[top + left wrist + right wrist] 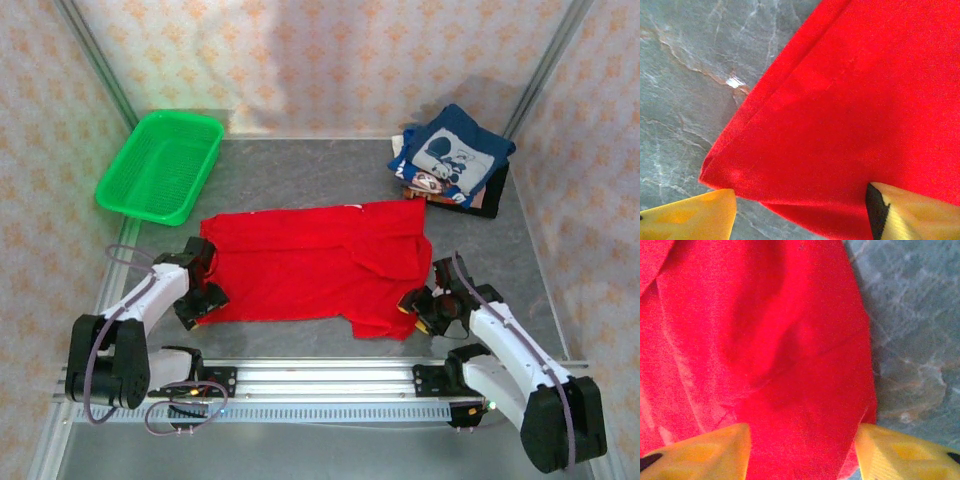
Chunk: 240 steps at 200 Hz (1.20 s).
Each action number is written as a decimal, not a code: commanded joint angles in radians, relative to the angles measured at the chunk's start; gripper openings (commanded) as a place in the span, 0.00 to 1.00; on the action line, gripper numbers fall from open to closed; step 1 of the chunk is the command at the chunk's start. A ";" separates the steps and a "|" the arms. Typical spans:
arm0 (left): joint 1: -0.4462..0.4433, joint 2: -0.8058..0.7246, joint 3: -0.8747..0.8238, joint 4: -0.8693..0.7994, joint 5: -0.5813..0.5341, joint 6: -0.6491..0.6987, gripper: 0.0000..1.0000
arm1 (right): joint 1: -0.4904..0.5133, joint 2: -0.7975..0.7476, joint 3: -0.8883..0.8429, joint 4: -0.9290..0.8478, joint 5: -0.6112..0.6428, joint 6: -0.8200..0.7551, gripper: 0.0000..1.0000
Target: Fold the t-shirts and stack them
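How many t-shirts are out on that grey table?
2 clearly: a bright red cloth tee spread out in front, and a folded navy tee with pale print on top at back right. The folded cloth beneath it may be more.

My overhead camera sits above and behind me, looking down on the whole red t-shirt (310,265). My left wrist camera looks down past my left gripper (800,205), very close over the shirt's left corner. My right wrist camera, past my right gripper (801,445), is equally close over its right edge. All three share that shirt.
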 commanded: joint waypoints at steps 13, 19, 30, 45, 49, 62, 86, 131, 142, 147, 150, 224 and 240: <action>-0.006 0.044 -0.020 0.114 -0.044 -0.024 0.60 | 0.006 0.017 -0.015 0.075 0.053 0.020 0.38; -0.006 0.058 -0.019 0.123 -0.046 -0.018 0.56 | 0.006 0.020 -0.012 0.078 0.060 0.020 0.32; -0.005 0.079 -0.019 0.140 -0.050 -0.013 0.44 | 0.006 0.024 -0.002 0.077 0.072 0.015 0.24; -0.005 0.095 -0.012 0.157 -0.052 -0.003 0.26 | 0.005 0.027 0.017 0.074 0.084 0.013 0.14; -0.006 0.096 -0.006 0.155 -0.051 0.001 0.22 | 0.006 0.027 0.025 0.072 0.084 0.013 0.12; -0.006 0.085 0.008 0.143 -0.047 0.014 0.11 | 0.006 0.024 0.055 0.053 0.089 0.008 0.06; -0.006 0.028 0.025 0.112 -0.045 0.019 0.06 | 0.005 0.025 0.124 -0.013 0.087 -0.005 0.02; -0.006 0.023 0.064 0.085 -0.051 0.049 0.06 | 0.006 0.118 0.283 -0.119 0.047 -0.057 0.00; -0.005 0.033 0.065 0.090 -0.054 0.053 0.06 | 0.006 0.158 0.331 -0.134 0.042 -0.076 0.00; -0.005 0.037 0.067 0.092 -0.053 0.055 0.05 | 0.006 0.179 0.352 -0.135 0.038 -0.082 0.00; -0.005 0.039 0.069 0.093 -0.052 0.056 0.05 | 0.006 0.190 0.365 -0.135 0.034 -0.084 0.00; -0.004 0.078 0.140 0.075 -0.068 0.096 0.05 | 0.006 0.543 0.687 -0.108 -0.086 -0.161 0.02; -0.005 0.083 0.144 0.076 -0.074 0.099 0.06 | 0.006 0.624 0.740 -0.093 -0.124 -0.168 0.04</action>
